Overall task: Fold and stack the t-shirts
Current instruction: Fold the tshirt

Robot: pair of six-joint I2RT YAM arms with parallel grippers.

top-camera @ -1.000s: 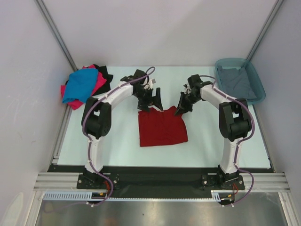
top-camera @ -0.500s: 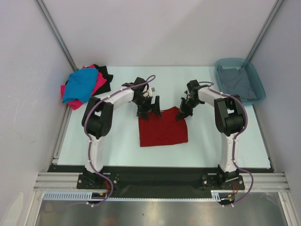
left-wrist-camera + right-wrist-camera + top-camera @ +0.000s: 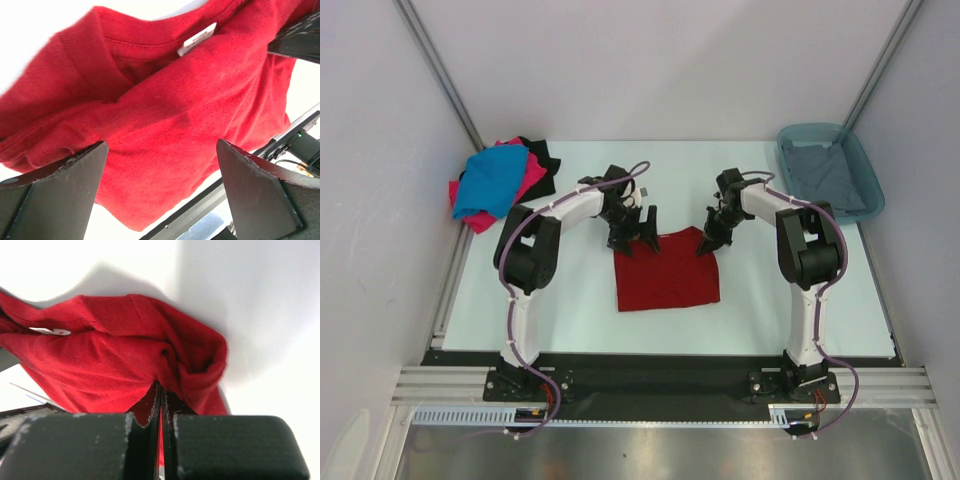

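Note:
The dark red t-shirt (image 3: 666, 275) lies folded in the middle of the table. My left gripper (image 3: 638, 237) is open over its far left corner, fingers spread wide above the cloth (image 3: 165, 120). My right gripper (image 3: 705, 243) is shut on the shirt's far right corner, with red cloth (image 3: 150, 355) pinched between the fingers. The bright blue t-shirt (image 3: 492, 180) lies on the hot pink one (image 3: 530, 182) and the black one (image 3: 542, 157) in a pile at the far left. The grey t-shirt (image 3: 825, 175) lies in the tub.
The teal plastic tub (image 3: 828, 131) stands at the far right corner. White walls and metal posts enclose the table. The black rail runs along the near edge (image 3: 660, 375).
Both grippers came down and toward me onto the red shirt's far corners. The right gripper stayed shut. Little has moved in the last half second.

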